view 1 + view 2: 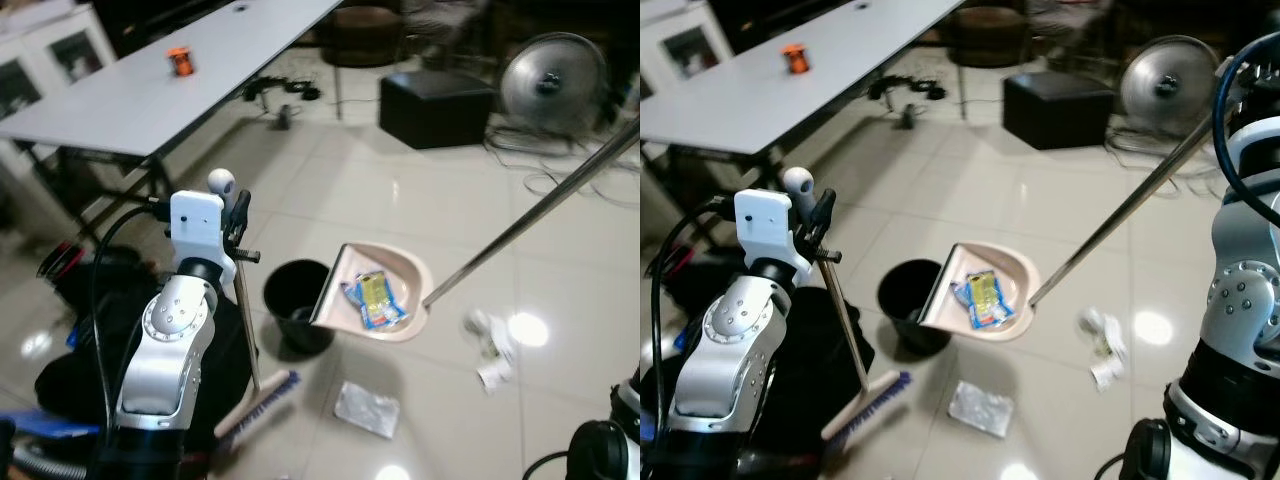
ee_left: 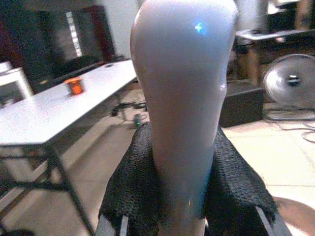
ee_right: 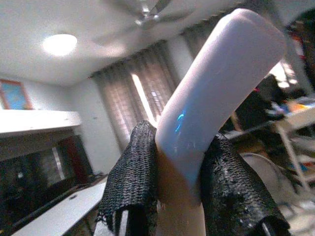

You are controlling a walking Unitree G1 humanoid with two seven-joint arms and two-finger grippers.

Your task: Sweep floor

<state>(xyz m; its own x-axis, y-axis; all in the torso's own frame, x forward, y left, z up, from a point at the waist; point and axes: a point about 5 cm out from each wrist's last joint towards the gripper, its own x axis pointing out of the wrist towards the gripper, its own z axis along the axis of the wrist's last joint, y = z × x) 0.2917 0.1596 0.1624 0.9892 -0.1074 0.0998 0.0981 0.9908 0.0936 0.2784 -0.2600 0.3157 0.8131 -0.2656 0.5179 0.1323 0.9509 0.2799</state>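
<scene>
Two wrappers (image 1: 375, 298) already in dustpan (image 1: 395, 262), which I hold raised beside black bin (image 1: 297, 300), tipped twd it but not yet emptied. My right gripper (image 3: 179, 196) clamped on dustpan's pale handle grip; my left gripper (image 2: 184, 196) clamped on broom handle (image 2: 182, 98), broom head (image 1: 262, 400) on floor. Left to sweep: silver packet (image 1: 366, 408) nr broom, crumpled white scraps (image 1: 490, 345) farther right. Roughly halfway, I judge.

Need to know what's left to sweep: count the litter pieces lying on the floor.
2: a silver wrapper beside the broom head, and crumpled white litter right of the dustpan. More may be hidden behind the arms.
</scene>
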